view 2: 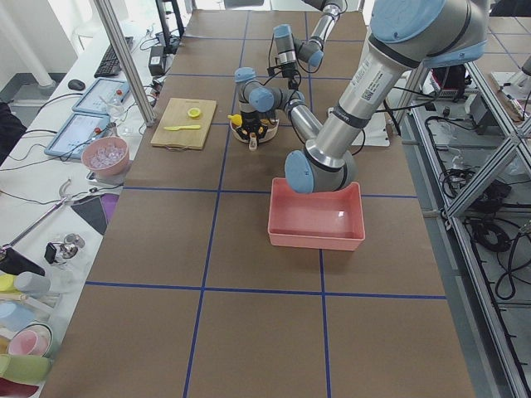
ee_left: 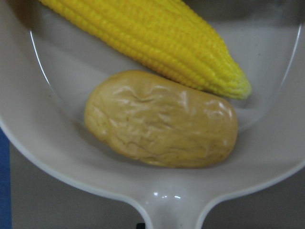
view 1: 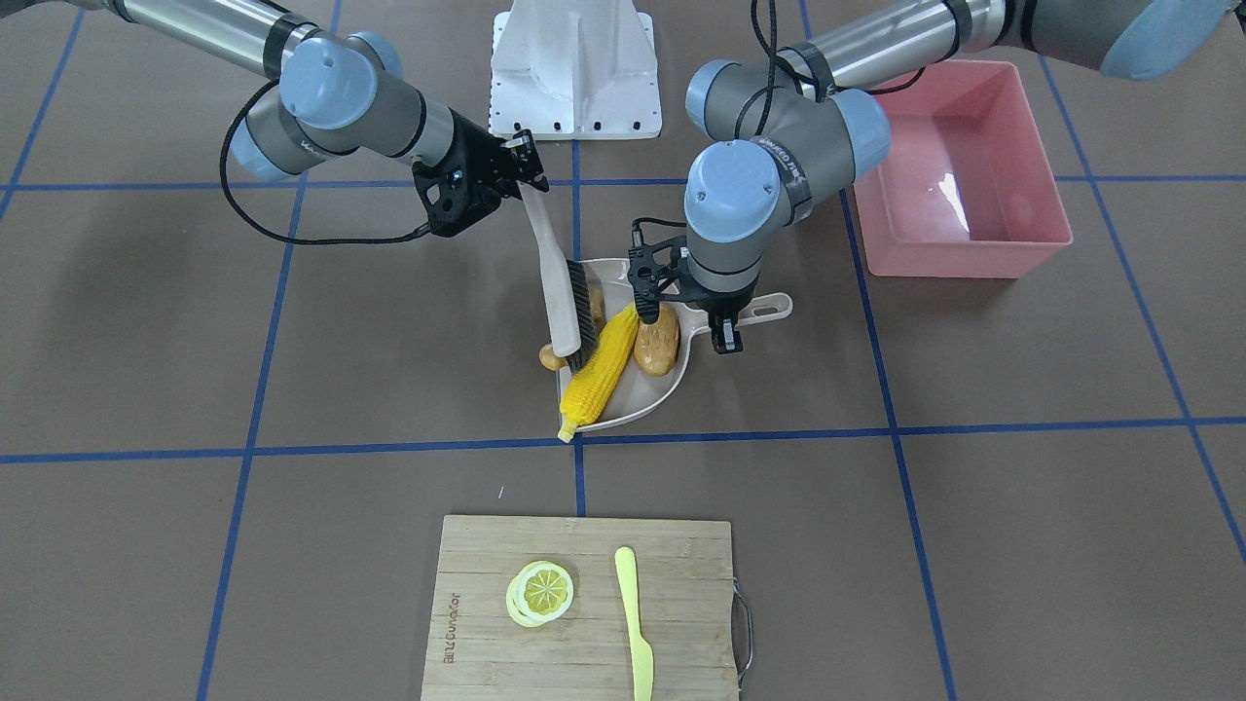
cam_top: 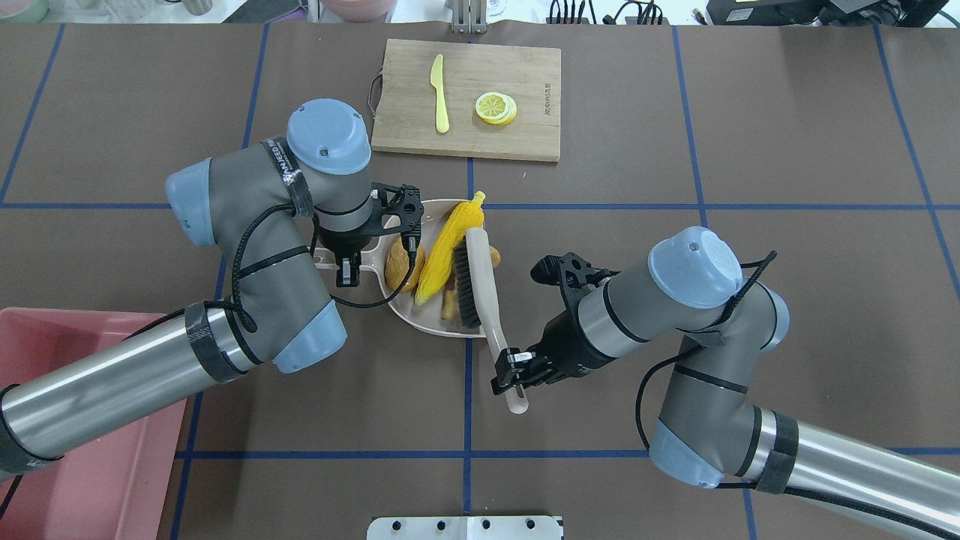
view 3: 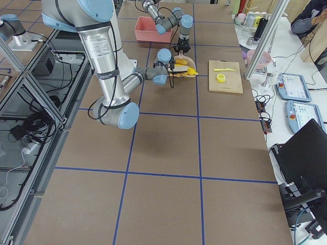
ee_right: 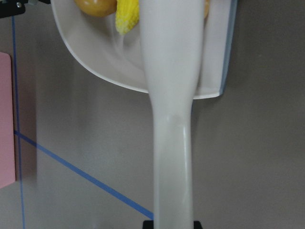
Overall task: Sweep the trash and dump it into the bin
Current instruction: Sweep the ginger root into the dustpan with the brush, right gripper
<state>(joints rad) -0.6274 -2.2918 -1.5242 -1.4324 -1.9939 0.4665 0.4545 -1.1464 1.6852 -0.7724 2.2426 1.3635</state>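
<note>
1. Left gripper [view 1: 725, 336]: fingers closed on the handle of the beige dustpan [view 1: 638, 397], wrist pointing straight down. The pan sits flat on the bench [view 1: 292, 389] at mid-table.
2. Right gripper [cam_top: 512, 365]: fingers clamped on the handle end of the beige brush [cam_top: 478, 262]. The brush is tilted, with its head down at the pan's open edge and its dark bristles facing the pan's contents.
3. Corn cob [view 1: 604, 365]: lies lengthwise in the dustpan against the bristles. Its pale tip pokes over the rim toward the cutting board.
4. Potato [ee_left: 162, 119]: inside the pan at the handle end, touching the corn cob.
5. Ginger root [view 1: 552, 357]: mostly hidden by the brush head. A tan knob shows at the pan's open edge on the outer side of the brush. I can't tell whether it is fully inside the pan.
6. Bin [view 1: 964, 253]: pink box, upright on the bench on the robot's left, well apart from the dustpan.
7. Wooden cutting board [view 1: 584, 643]: on the far side from the robot's base. It holds a lemon slice [view 1: 540, 592] and a yellow knife [view 1: 635, 623], lying side by side and apart.
</note>
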